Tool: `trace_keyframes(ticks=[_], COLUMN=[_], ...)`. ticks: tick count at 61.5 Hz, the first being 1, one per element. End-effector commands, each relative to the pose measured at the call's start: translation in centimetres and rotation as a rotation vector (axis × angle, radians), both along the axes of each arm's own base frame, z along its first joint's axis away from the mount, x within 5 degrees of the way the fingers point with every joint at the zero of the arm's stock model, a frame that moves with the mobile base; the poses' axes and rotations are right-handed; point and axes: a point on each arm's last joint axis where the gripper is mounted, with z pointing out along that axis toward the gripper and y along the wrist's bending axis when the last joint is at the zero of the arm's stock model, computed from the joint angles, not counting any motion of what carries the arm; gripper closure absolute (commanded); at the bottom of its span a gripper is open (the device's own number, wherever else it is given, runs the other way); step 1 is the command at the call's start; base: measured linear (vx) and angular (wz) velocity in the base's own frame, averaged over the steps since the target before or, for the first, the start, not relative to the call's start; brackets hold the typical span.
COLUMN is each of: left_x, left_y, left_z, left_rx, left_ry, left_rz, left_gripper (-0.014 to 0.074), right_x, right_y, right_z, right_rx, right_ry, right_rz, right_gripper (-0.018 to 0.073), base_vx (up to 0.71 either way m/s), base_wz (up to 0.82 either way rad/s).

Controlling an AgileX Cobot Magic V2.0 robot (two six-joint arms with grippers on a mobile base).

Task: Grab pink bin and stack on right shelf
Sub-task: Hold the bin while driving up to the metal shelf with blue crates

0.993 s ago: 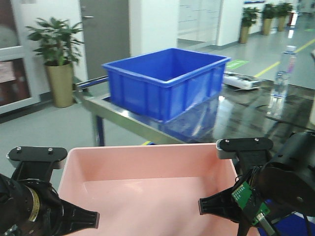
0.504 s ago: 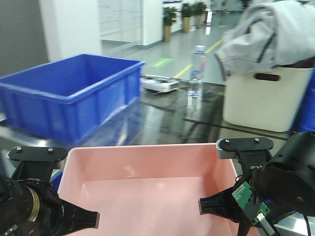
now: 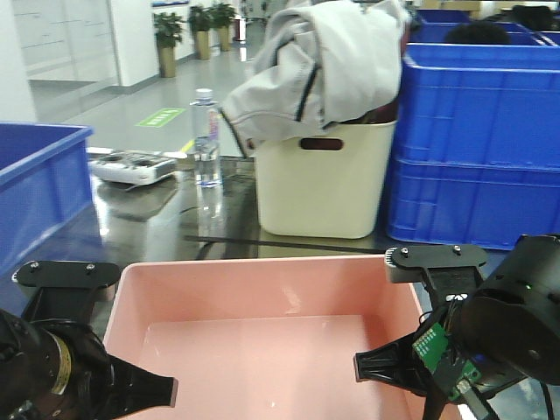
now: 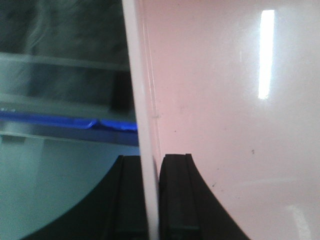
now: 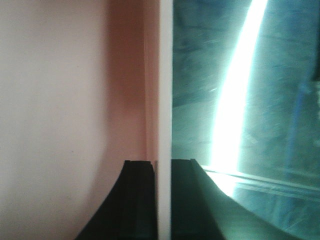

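Front view: the pink bin (image 3: 254,267) hangs between both arms at the bottom of the frame, just short of the dark glossy shelf (image 3: 149,229), which carries a bottle (image 3: 205,140), a cream bin (image 3: 324,188) and blue crates (image 3: 472,175). I judge the grab done and the set-down not yet. The left gripper (image 3: 114,337) and right gripper (image 3: 404,315) each straddle a side wall. The bin is empty, with smooth pale walls and a rolled rim. Left wrist view: the fingers (image 4: 175,200) are nearly closed, pinching the thin wall, one inside and one outside. Right wrist view: the same pinch on the opposite wall.
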Motion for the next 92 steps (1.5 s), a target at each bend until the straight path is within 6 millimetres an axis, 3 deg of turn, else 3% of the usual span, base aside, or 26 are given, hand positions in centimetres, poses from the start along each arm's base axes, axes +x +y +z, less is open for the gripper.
trace_keyframes(ticks=[1, 92], left_x=[-0.13, -0.13], left_y=[0.13, 0.13], left_z=[1.99, 1.99], left_rx=[-0.025, -0.025], left_ry=[-0.099, -0.099], left_rz=[-0.023, -0.023], left_gripper=[0.0503, 0.0503], right_x=[0.1, 0.09], right_y=[-0.6, -0.62], right_z=[2.14, 2.13], right_rx=[-0.018, -0.019], right_ry=[-0.113, -0.111], right_rz=[0.021, 0.02], right_gripper=[0.0565, 0.0565], base_vx=[0.18, 0.11], base_wz=[-0.38, -0.09])
